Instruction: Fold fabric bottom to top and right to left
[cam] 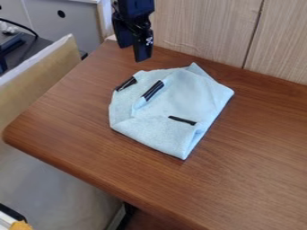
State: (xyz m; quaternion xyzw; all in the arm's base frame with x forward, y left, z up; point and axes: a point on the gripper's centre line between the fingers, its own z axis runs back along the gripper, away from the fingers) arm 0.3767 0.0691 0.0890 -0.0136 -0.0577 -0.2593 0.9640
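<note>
Hanging near the rumpled, folded light-blue cloth (180, 96), the empty gripper (133, 53) has moderately parted fingers. Black strips (182, 120) (three) mark the cloth.

Soft, matt cloth with a finely textured, slightly rough surface makes up the fabric (180, 96); its dark strips (153, 90) look smooth and faintly shiny. The tabletop (258, 166) looks like smooth, grained wood with a low satin sheen. Behind it, the wall panel (203, 27) has a matt, streaked wood-grain finish. The gripper (133, 50) looks like hard, dark plastic.
</note>
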